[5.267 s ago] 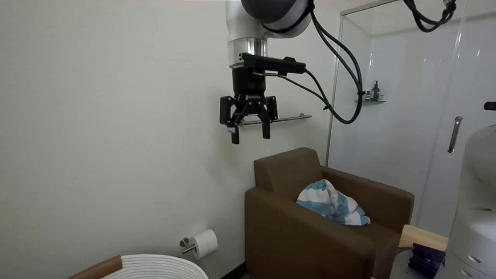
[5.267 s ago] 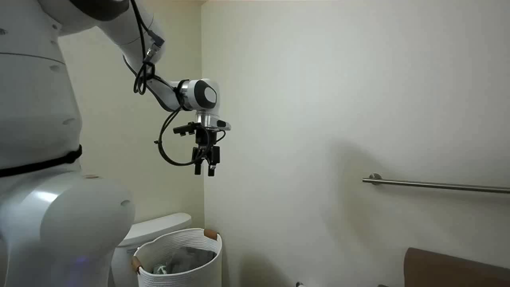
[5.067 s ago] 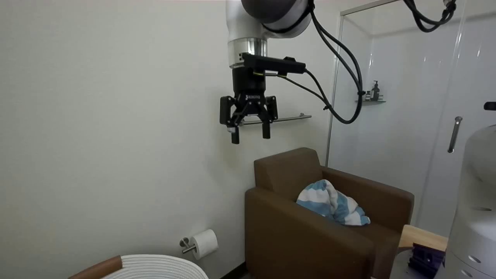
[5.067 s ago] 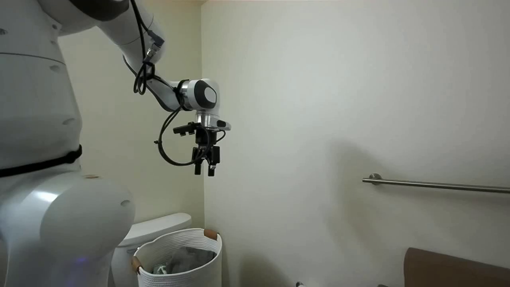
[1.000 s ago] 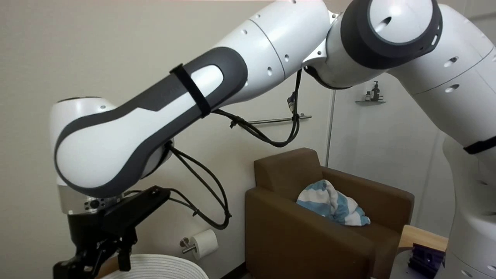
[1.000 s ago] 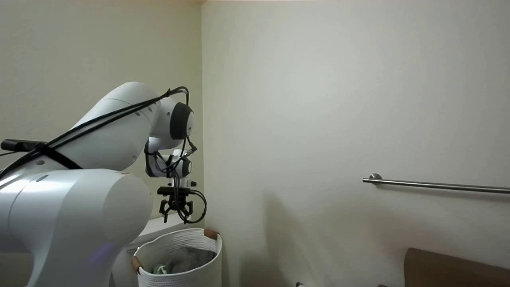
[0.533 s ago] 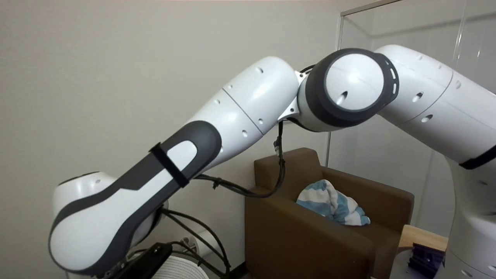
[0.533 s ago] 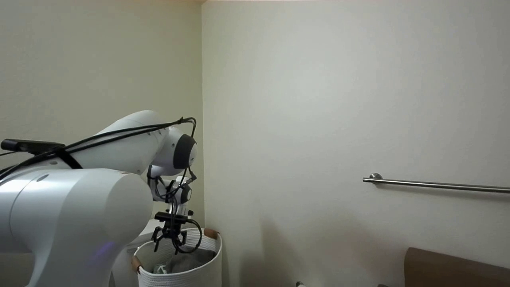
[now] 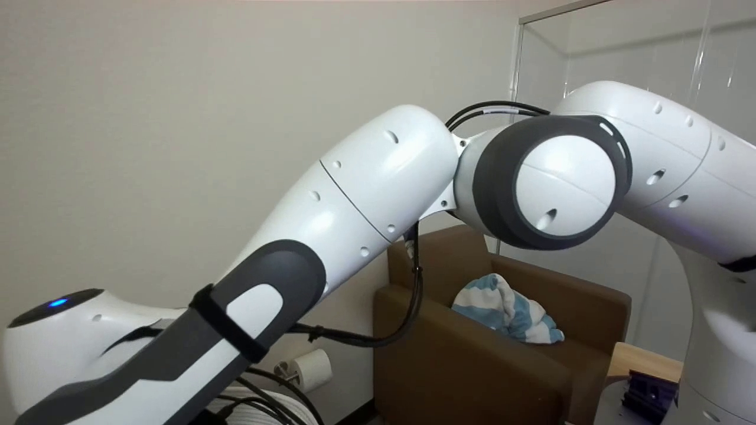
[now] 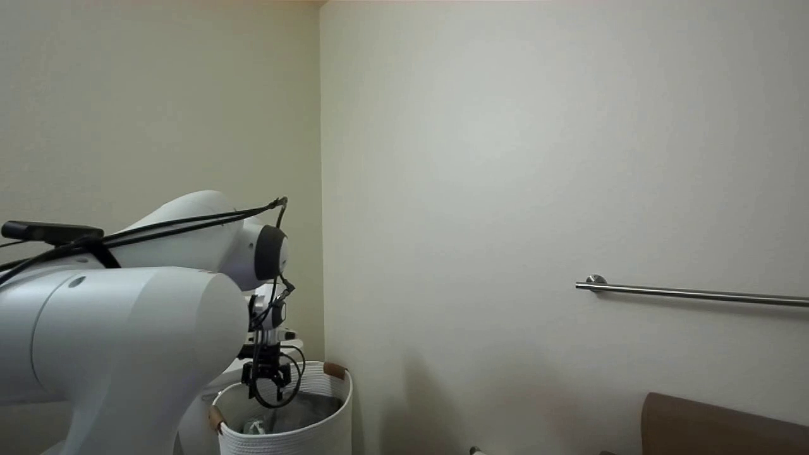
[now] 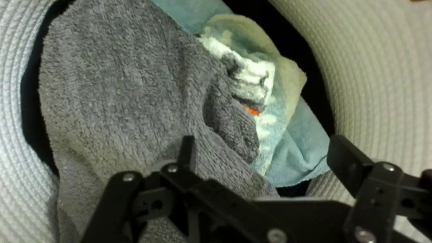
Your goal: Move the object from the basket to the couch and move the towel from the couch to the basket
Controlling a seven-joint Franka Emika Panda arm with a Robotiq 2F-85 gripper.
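While your gripper (image 11: 263, 148), jaws apart, is hovering above grey fabric (image 11: 128, 84), that and the towel (image 9: 507, 310) are awaiting transfer.

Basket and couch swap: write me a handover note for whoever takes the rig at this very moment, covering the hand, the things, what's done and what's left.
Hand: open, nothing gripped, over the basket; whether it touches the contents is unclear.
In the basket: grey cloth, partly covering pale green fabric; can't tell if they are one piece.
On the couch: blue and white towel, bunched on the seat.
Done: neither transfer.
Left: grip the grey cloth, carry it to the couch, then bring the towel to the basket.
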